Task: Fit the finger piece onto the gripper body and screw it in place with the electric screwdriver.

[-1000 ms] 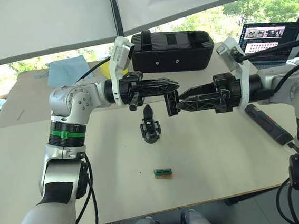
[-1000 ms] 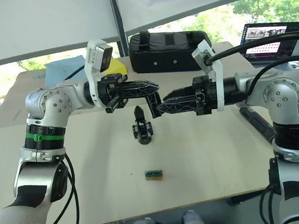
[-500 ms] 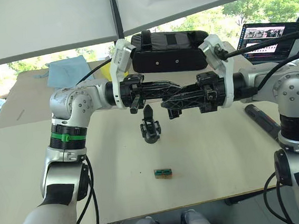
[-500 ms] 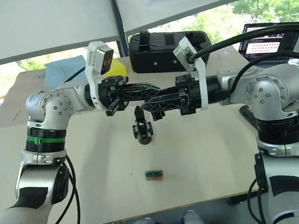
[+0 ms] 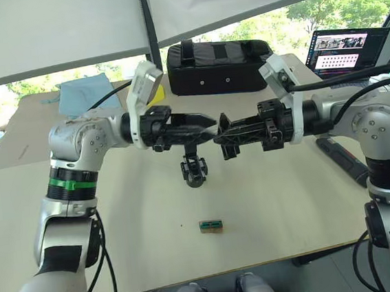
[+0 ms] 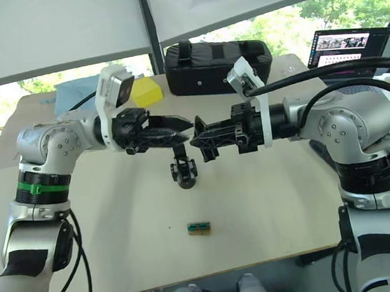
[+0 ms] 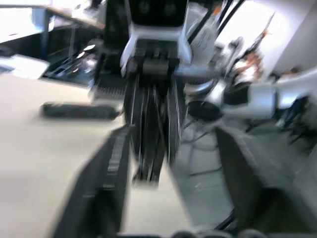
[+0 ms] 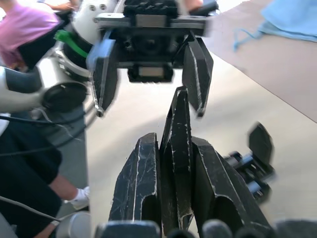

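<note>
You are near the start of the job; of the big steps, only picking up the finger piece is done

Your right gripper (image 5: 220, 133) is up in the air over the middle of the table (image 5: 290, 206). Its jaws are pinching the finger piece (image 8: 177, 134), and the pointy end sticks out past the jaws

Your left gripper (image 5: 203, 124) faces it, tip to tip, very close. Its jaws are spread wide, one on each side of the pointy end. You can't tell if they touch it. It looks like you have just passed the piece from one gripper to the other, but that is a guess

The gripper body (image 5: 195, 171) sits on the table, just under the two grippers. Nothing is holding it. A thin black part stands up from its top, but you can't tell what that part is

The electric screwdriver (image 5: 343, 161) lies on the table by your right arm, well apart from the gripper body. Nobody has picked it up

So you have the piece in hand. What is left: put the piece on the gripper body, pick up the electric screwdriver, and screw the piece on tight
</note>
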### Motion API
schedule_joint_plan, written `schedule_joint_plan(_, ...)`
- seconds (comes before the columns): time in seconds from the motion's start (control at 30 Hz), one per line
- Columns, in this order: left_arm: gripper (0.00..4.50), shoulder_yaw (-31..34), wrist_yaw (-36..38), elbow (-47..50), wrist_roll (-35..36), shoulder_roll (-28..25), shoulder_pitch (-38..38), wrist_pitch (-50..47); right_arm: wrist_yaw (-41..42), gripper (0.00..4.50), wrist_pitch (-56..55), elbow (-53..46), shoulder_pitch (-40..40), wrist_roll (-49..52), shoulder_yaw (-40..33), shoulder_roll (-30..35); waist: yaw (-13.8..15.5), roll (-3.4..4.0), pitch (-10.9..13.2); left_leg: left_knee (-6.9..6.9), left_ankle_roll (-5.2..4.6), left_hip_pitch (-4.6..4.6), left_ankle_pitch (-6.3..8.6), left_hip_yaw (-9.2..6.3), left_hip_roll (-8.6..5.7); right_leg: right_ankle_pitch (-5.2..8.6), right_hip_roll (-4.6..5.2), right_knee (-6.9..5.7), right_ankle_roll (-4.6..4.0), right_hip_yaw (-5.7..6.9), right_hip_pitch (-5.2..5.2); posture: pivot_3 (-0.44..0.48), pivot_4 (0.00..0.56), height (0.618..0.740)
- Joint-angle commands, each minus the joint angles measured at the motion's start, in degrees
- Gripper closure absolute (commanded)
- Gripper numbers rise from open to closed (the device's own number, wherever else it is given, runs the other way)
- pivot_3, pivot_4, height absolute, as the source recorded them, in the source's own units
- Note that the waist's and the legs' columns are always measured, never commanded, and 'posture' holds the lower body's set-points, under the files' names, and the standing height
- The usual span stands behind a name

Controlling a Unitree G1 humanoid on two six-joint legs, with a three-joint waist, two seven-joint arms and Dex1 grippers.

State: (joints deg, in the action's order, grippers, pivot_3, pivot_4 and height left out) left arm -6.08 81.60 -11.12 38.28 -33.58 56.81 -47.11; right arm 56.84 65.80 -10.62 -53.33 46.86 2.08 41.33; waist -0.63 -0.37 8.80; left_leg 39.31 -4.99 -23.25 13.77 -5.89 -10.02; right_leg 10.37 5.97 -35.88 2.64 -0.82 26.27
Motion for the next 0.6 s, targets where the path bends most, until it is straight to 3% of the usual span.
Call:
schedule_joint_plan(0.03,0.0,-1.3,3.7,-0.2,-7.4,-4.8,-4.9,12.2,1.4,4.12,-6.7,-2.3,3.4,-4.4,1.0,2.8,0.0,0.01,0.0,-0.01,0.0,0.03,0.01,0.01,0.0,0.0,0.0,0.01,0.0,0.0,-0.02,0.0,0.15,0.74)
schedule_joint_plan(0.13,0.0,-1.8,4.8,1.4,-10.7,-7.7,-10.1,17.8,1.9,4.12,-8.7,-2.3,5.3,-5.6,0.5,3.8,0.0,0.01,0.0,-0.02,0.01,-0.03,0.01,0.02,-0.02,0.0,0.0,0.02,0.0,0.01,0.04,0.0,0.15,0.74)
schedule_joint_plan(0.23,0.0,-3.3,0.9,-2.6,-18.8,-8.8,-16.7,28.3,2.2,4.12,-10.2,-3.3,7.7,-6.4,0.0,4.5,0.1,0.01,0.0,-0.04,0.01,0.02,0.02,0.03,-0.01,0.0,0.0,0.07,0.0,0.01,0.02,0.0,0.15,0.74)
schedule_joint_plan(0.37,0.0,-4.8,-5.5,-9.3,-24.7,-3.4,-18.8,37.2,2.3,4.12,-11.3,-4.7,10.3,-6.3,-0.2,4.6,1.2,0.01,0.0,-0.03,0.04,0.04,0.03,0.02,-0.03,0.0,0.02,0.11,0.0,0.01,-0.04,0.0,0.15,0.74)
schedule_joint_plan(0.47,0.0,-5.5,-11.5,-17.3,-28.1,3.6,-16.3,42.1,2.2,4.12,-11.6,-5.1,11.2,-6.5,-0.1,4.5,2.0,-0.02,0.0,0.06,0.04,-0.03,0.03,0.01,-0.09,-0.01,0.1,0.12,0.01,0.04,-0.05,0.0,0.15,0.74)
schedule_joint_plan(0.6,0.0,-5.7,-13.3,-24.8,-30.0,10.0,-14.2,47.1,1.7,4.12,-11.8,-5.8,11.7,-6.2,-0.4,3.9,1.9,-0.06,0.0,0.24,-0.04,-0.09,0.07,0.01,-0.09,-0.03,0.13,0.11,0.05,0.06,-0.07,0.0,0.15,0.74)
